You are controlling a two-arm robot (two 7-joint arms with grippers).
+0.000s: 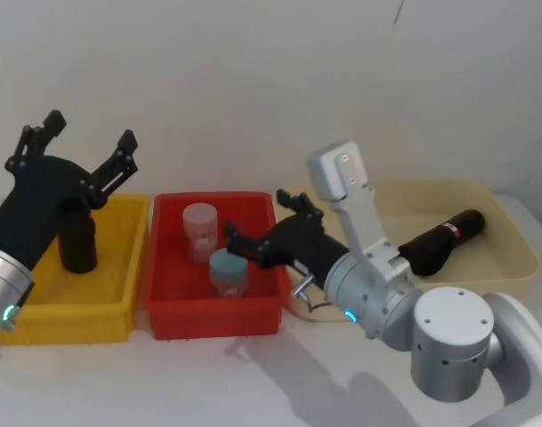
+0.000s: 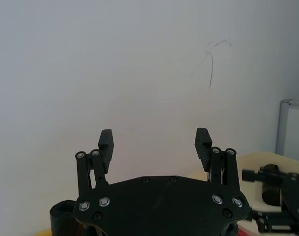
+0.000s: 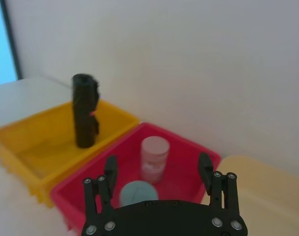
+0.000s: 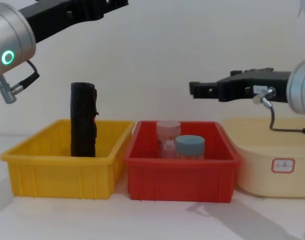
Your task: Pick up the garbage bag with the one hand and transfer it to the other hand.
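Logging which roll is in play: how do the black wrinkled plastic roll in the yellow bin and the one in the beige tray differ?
The upright black roll stands in the yellow bin, taller than its walls; the lying black roll rests on its side in the beige tray. The open left gripper hangs above the first; the right arm overlaps the second's end. Both are red-marked and unheld.
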